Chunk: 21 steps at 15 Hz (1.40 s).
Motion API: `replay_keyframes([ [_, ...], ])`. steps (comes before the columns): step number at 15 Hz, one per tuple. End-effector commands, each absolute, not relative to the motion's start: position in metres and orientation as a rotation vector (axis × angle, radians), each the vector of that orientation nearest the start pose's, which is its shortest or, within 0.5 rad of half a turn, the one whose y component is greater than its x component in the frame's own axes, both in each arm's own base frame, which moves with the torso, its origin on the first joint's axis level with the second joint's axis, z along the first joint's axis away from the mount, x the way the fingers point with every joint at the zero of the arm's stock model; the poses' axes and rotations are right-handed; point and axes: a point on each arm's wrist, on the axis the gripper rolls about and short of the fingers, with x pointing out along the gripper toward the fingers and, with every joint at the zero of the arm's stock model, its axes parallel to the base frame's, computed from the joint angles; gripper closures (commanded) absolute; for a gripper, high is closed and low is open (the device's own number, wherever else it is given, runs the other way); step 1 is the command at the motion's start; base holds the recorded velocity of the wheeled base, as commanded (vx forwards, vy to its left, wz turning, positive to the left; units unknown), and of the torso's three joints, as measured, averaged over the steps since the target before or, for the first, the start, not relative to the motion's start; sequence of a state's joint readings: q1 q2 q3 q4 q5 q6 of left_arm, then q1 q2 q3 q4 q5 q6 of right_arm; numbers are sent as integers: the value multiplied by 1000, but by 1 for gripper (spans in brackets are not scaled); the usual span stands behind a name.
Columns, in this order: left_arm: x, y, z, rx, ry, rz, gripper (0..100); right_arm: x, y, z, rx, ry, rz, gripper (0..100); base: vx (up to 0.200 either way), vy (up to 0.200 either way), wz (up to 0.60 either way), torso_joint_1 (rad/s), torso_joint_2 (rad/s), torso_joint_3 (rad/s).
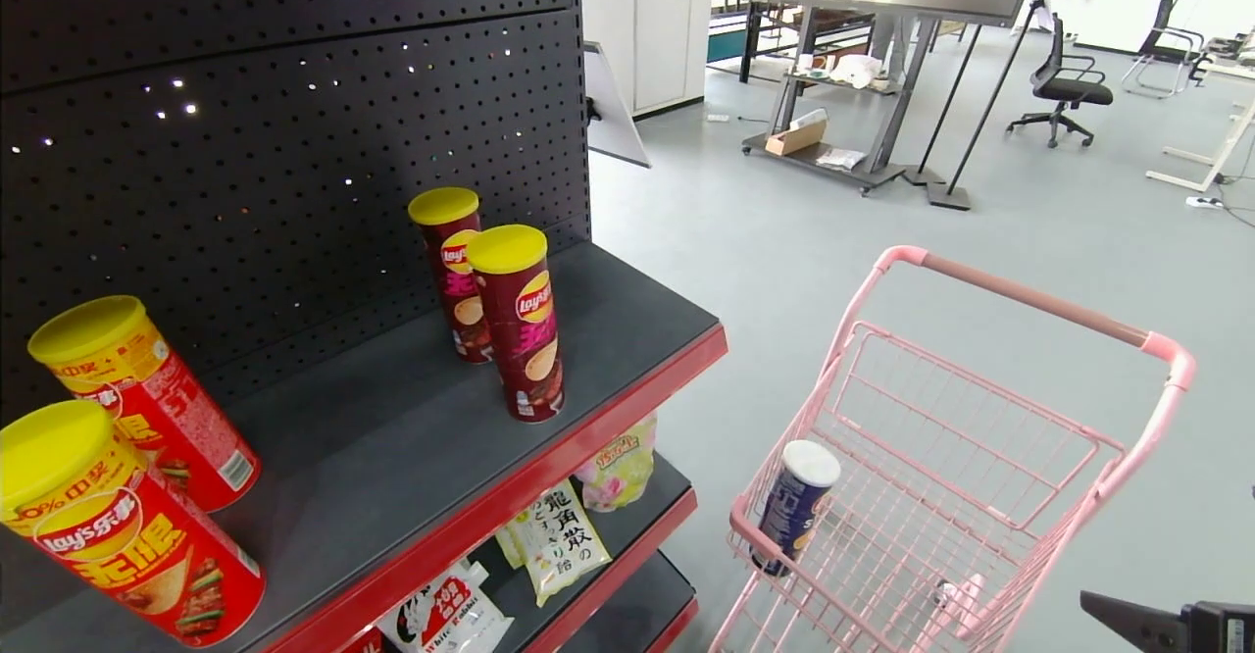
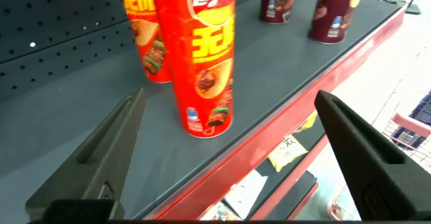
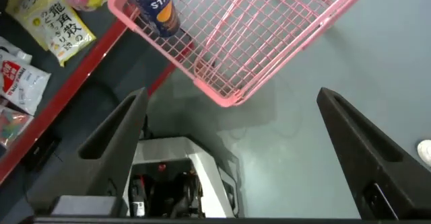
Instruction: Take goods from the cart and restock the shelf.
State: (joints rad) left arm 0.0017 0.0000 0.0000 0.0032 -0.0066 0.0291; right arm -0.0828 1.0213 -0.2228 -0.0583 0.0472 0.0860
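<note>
Grey office floor (image 1: 882, 222) fills the upper right of the head view, with a rolling display stand (image 1: 853, 75) and an office chair (image 1: 1064, 89) far back.

Black shelf (image 1: 392, 437) with a red front edge takes the left half, with a black pegboard (image 1: 245, 143) behind it.

On the top board:
- Two red cans with yellow lids at lower left, one in front (image 1: 118, 535) and one behind (image 1: 147, 403), close together.
- Two maroon cans with yellow lids at centre, front one (image 1: 520, 325) just beside the back one (image 1: 453, 276), both upright.

Snack bags (image 1: 554, 540) lie on the lower board, bottom centre.

Pink cart (image 1: 1029, 295) sits at lower right, near the shelf's end. A blue can (image 1: 794, 506) with a white lid sits inside it, leaning slightly, in the corner closest to the shelf. It is the only item I can see in the basket.

Left claw (image 2: 229, 96): fingers spread wide, pinching nothing. It points at the shelf board, with the front red can (image 2: 205, 56) ahead of it and not touched.

Right claw (image 3: 232, 93): fingers spread wide, pinching nothing. It hangs over the floor beside the cart (image 3: 269, 56), apart from the blue can (image 3: 155, 9).
</note>
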Motion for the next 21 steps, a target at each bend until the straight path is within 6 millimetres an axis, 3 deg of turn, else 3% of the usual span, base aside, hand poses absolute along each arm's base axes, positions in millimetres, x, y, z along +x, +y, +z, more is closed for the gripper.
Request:
replay_keyframes([
  [1, -23, 0, 75, 29, 3, -6, 0, 106, -7, 109, 135, 786, -61, 0, 0, 0, 0, 0, 0, 0],
  [3, -23, 0, 75, 28, 3, -6, 0, 129, -9, 109, 145, 716, -60, 0, 0, 0, 0, 0, 0, 0],
  [4, -23, 0, 75, 28, 5, -5, 0, 150, -9, 106, 143, 679, -36, 0, 0, 0, 0, 0, 0, 0],
  [6, -23, 0, 75, 26, 3, -5, 0, 166, -5, 98, 127, 686, 1, 0, 0, 0, 0, 0, 0, 0],
  [10, -23, 0, 75, 28, 3, -5, 0, 224, 8, 51, 106, 668, 59, 0, 0, 0, 0, 0, 0, 0],
  [14, -23, 0, 75, 28, 3, -5, 0, 228, 27, 17, 67, 716, 124, 0, 0, 0, 0, 0, 0, 0],
  [21, -23, 0, 75, 29, 3, -6, 0, 226, 36, 16, 55, 722, 133, 0, 0, 0, 0, -87, 198, 110],
])
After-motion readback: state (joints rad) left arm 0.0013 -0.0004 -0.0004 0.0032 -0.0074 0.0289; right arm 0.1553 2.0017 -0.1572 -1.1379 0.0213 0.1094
